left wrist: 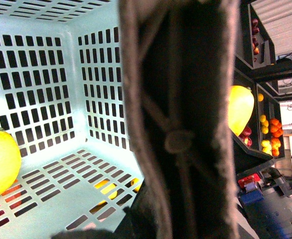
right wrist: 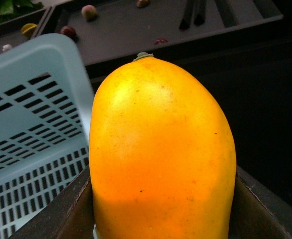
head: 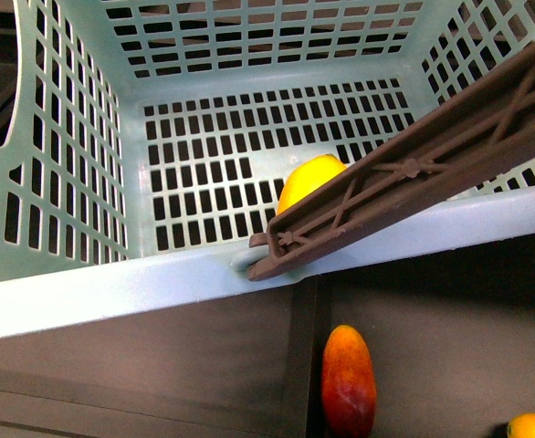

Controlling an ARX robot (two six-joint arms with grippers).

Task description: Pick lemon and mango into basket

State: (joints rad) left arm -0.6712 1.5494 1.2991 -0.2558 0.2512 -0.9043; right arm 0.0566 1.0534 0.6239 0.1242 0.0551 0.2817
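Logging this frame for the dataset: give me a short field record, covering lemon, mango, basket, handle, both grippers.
lemon: inside the basket, on its slotted floor
mango: large in right wrist view, between dark fingers, outside the basket
handle: brown, lying across the near rim
other fruit: red-orange one on the dark surface in front of the basket
left gripper: dark fingers close against the handle
right gripper: appears shut on mango

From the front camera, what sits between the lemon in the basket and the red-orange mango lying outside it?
The basket's near rim and the low end of its brown handle separate the lemon from the red-orange mango, in the front view.
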